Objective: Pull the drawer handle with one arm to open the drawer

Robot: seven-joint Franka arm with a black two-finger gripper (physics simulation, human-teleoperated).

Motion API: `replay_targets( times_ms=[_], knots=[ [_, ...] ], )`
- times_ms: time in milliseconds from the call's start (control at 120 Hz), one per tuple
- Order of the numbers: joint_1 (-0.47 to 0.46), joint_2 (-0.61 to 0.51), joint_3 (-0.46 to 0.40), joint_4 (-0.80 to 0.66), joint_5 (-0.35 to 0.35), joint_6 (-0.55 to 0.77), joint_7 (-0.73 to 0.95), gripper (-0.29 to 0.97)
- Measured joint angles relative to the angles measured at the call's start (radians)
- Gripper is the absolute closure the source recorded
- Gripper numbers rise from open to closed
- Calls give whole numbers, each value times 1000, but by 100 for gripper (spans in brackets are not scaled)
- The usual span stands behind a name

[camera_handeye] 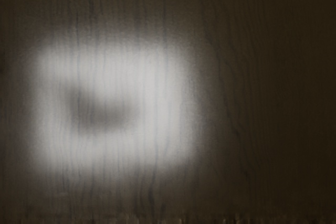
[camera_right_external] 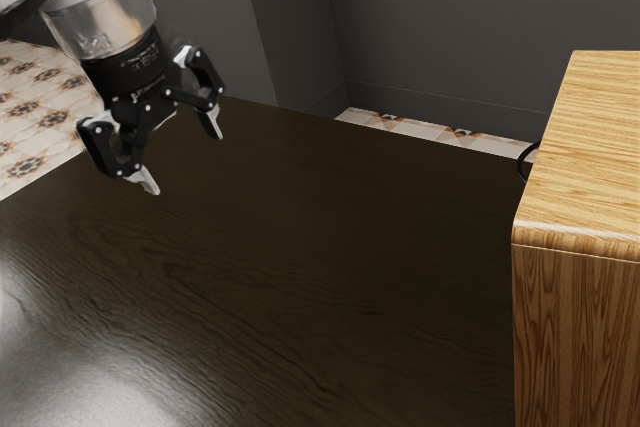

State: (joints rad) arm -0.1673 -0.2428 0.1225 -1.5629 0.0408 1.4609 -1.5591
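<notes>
- Handle (camera_right_external: 524, 159): a thin black loop, mostly hidden, peeking out past the far upper corner of the cabinet (camera_right_external: 585, 247) at the exterior view's right.
- It looks stiff and slim, probably smooth metal. It is likely to be slippery, so a grip across the bar's middle seems safest.
- The drawer front faces away from the camera. Whether the drawer is shut or ajar cannot be told.
- The cabinet is light grained wood and looks heavy. The drawer should slide straight out with some drag.
- The cabinet stands on a dark, glossy wooden counter (camera_right_external: 300, 277).
- The claw (camera_right_external: 183, 159) hangs above the counter at the exterior view's upper left, well apart from the handle. Its fingers are spread wide and hold nothing.
- The wrist view looks down on dark wood grain with a pale blurred glare (camera_handeye: 110, 114).
- Patterned floor (camera_right_external: 30, 117) lies beyond the counter.
</notes>
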Motion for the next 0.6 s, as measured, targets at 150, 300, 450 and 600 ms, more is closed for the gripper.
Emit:
replay_targets(
  times_ms=[150, 300, 450, 600],
  knots=[
    [-12, -5, -4, -96, -31, 59, -26, 0],
    [-12, 29, -6, -69, -41, 93, -47, 0],
    [-27, 153, -9, -6, -47, 162, -55, 0],
    [-23, 158, -9, -15, -42, 220, 99, 0]
  ],
)
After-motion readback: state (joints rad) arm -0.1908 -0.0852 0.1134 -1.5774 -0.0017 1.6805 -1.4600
